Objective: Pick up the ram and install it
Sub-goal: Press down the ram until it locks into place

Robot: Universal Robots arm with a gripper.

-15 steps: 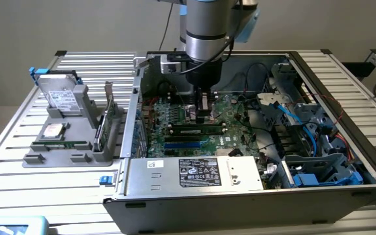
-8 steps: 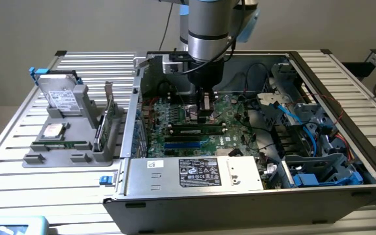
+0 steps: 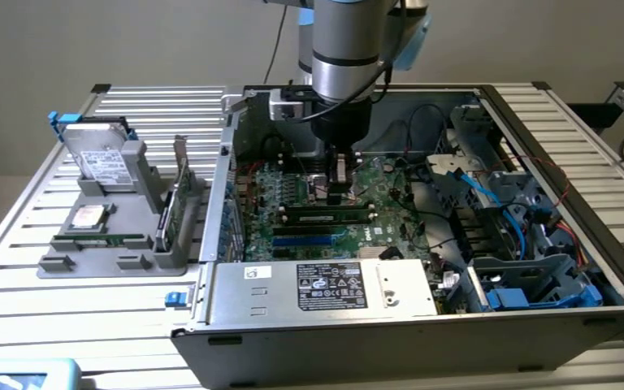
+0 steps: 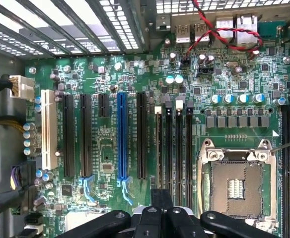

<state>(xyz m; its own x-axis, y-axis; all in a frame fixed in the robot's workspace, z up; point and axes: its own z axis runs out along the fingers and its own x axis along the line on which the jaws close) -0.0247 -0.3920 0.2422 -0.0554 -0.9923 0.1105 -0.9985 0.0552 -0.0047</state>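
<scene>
Exterior view: the arm reaches down into the open computer case (image 3: 572, 268), the gripper (image 3: 340, 183) low over the motherboard (image 3: 290, 207). Just below its fingertips a ram stick (image 3: 327, 218) lies seated across a memory slot, blue slots beside it still bare. So the install looks largely done, or in its final press; whether the latches have closed I cannot tell. On the grey holder tray (image 3: 84, 264) to the exterior view's left, another ram stick (image 3: 101, 241) lies flat, with a silver hard drive (image 3: 101, 158) and an upright expansion card (image 3: 179, 191) near it. Loose cables (image 3: 474, 183) crowd the case toward the exterior view's right, apart from the slots. Wrist view: the gripper (image 4: 162, 218) fingers sit close together with nothing between them, above the motherboard (image 4: 110, 144) beside the empty CPU socket (image 4: 237, 186).
</scene>
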